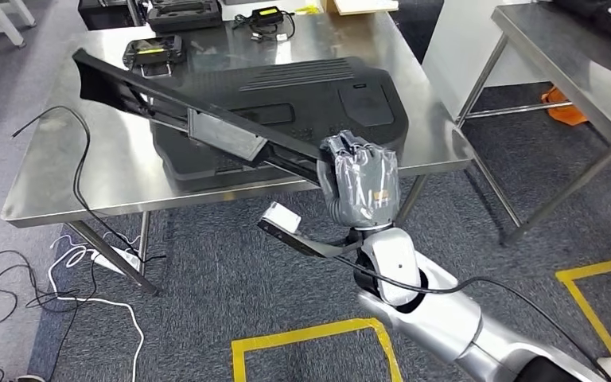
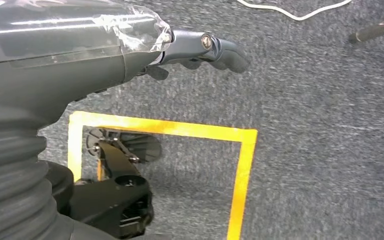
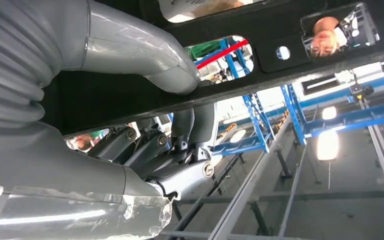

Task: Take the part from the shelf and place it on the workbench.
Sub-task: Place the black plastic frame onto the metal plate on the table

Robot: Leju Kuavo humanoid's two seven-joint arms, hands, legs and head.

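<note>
Cables (image 1: 79,171) trail off your desk (image 1: 56,187) at left. Long black part (image 1: 207,119) slants above a black moulded case (image 1: 302,99); right hand (image 1: 358,185) clamps its near end. Left hand (image 2: 200,47) hangs over carpet, fingers mostly hidden, can't tell.

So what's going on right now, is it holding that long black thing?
Right hand grips the long black part, held over the steel workbench. Left hand empty, hanging over the floor. Big black panel lies underneath.

My right hand (image 1: 358,185) grips one end of the long black plastic frame part (image 1: 191,119), which slants above the large black moulded panel (image 1: 302,103) lying on the stainless-steel workbench (image 1: 64,183).
</note>
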